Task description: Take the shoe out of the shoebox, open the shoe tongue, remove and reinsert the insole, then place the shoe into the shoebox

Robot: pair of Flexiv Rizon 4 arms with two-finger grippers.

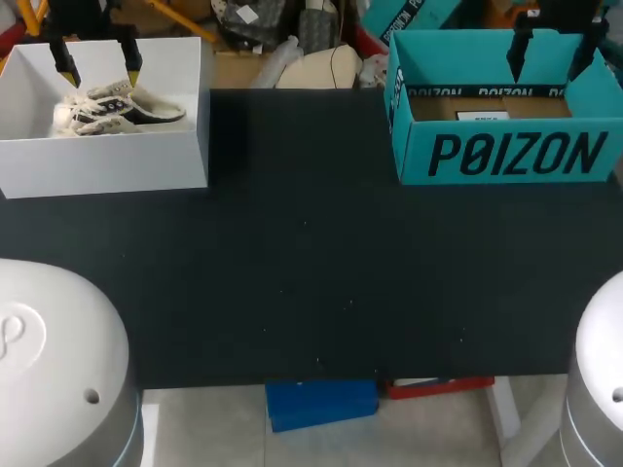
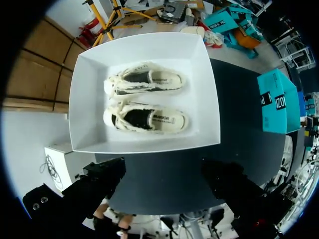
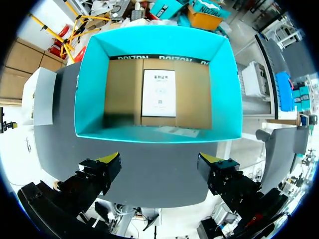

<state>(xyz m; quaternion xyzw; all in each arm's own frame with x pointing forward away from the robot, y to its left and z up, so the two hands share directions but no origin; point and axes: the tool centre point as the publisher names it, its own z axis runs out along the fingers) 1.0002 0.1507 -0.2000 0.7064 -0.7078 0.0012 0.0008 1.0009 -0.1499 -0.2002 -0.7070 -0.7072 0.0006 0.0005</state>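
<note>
L tool [image 1: 99,70] was wide open over white box [image 2: 82,109], gripping nothing; 2 cream fuzzy-edged shoes [image 2: 147,118] lay side by side inside. R tool [image 3: 159,160] open too, empty, above teal box [image 3: 89,89] w/ brown cardboard floor.

Right gripper [image 3: 160,159] is hanging over the dark table [image 3: 149,184] with its fingers spread wide and nothing between them. The teal box [image 3: 149,133] is just ahead of it, open on top, with a white sheet [image 3: 159,93] flat on its brown floor.
</note>
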